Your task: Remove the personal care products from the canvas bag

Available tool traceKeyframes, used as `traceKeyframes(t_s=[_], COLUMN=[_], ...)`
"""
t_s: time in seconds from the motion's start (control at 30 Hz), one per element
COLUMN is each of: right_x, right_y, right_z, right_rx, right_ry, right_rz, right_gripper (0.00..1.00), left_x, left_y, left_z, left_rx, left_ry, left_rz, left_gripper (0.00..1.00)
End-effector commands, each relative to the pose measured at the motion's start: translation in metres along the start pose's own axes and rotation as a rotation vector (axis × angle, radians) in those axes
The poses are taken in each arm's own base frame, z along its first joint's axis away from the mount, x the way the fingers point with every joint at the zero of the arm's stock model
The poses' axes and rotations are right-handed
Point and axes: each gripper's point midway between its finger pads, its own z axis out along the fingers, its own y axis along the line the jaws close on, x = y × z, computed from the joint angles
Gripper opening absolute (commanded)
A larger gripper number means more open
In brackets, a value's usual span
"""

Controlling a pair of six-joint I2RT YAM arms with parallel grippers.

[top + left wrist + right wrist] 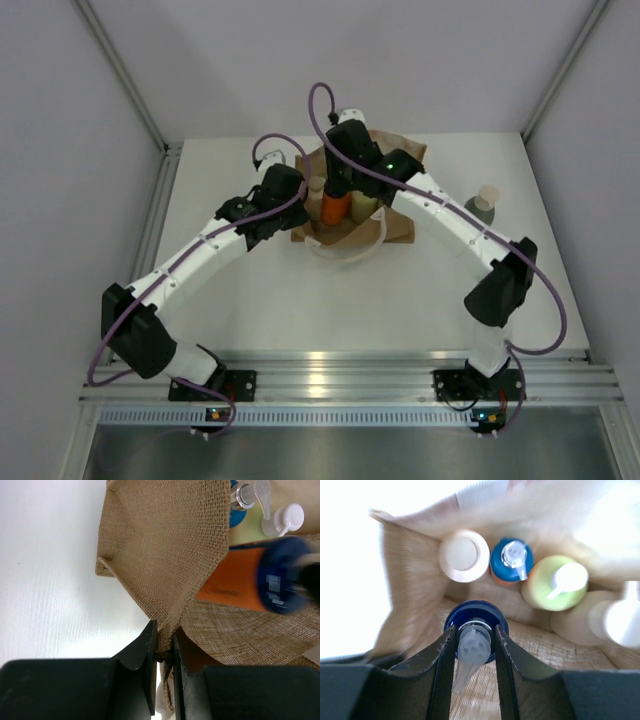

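Observation:
The tan canvas bag (pixel 402 226) stands open at the middle back of the table. My left gripper (pixel 296 200) is shut on its left rim, and the pinched weave shows between the jaws in the left wrist view (pixel 164 646). My right gripper (pixel 336 192) is shut on the pump head of an orange bottle with a blue cap (pixel 475 625), holding it upright over the bag's mouth (pixel 333 208). The bottle also shows in the left wrist view (pixel 235 580). In the bag stand a cream-capped bottle (pixel 464 555), a second orange bottle with a blue cap (pixel 511 560), a yellow-green bottle (pixel 555 582) and a tan bottle (pixel 600 622).
A grey-green bottle with a pale cap (pixel 484 205) stands on the white table to the right of the bag, beside my right forearm. The bag's white handle (pixel 345 254) loops out toward the near side. Grey walls enclose the table on three sides.

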Motion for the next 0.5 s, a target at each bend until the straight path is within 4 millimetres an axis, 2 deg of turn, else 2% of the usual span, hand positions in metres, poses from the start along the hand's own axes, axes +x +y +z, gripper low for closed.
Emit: traceKeyframes(t_s=[0.0,0.13,0.23,0.27,0.33,0.37,0.43,0.47], right_x=[-0.092,-0.106,-0.118,-0.123,-0.127,-0.131,-0.129,-0.129], right_y=[0.002,-0.006,-0.015,-0.021,-0.031,-0.039,-0.056,-0.065], right_z=[-0.105,-0.136,-0.169,-0.187,-0.207,-0.225,-0.24,-0.258], right_rx=[-0.11,-0.131,-0.148,-0.154,-0.149,-0.149,-0.104,-0.102], right_ry=[-0.28,-0.314,-0.37,-0.401,-0.431,-0.461,-0.484,-0.514], right_rz=[0.043,0.036,0.037,0.045,0.047,0.056,0.051,0.054], right_gripper=[0.0,0.0,0.0,0.0,0.0,0.0,0.0,0.0], left_x=[0.031,0.031,0.031,0.032,0.033,0.033,0.033,0.032], left_y=[0.027,0.026,0.027,0.027,0.027,0.027,0.027,0.027], left_z=[0.004,0.005,0.005,0.006,0.006,0.006,0.007,0.007], left_rx=[-0.094,-0.094,-0.095,-0.096,-0.097,-0.098,-0.099,-0.097], left_ry=[0.116,0.118,0.119,0.12,0.123,0.124,0.124,0.124], left_rz=[0.063,0.063,0.064,0.063,0.065,0.065,0.065,0.065], left_gripper=[0.0,0.0,0.0,0.0,0.0,0.0,0.0,0.0])
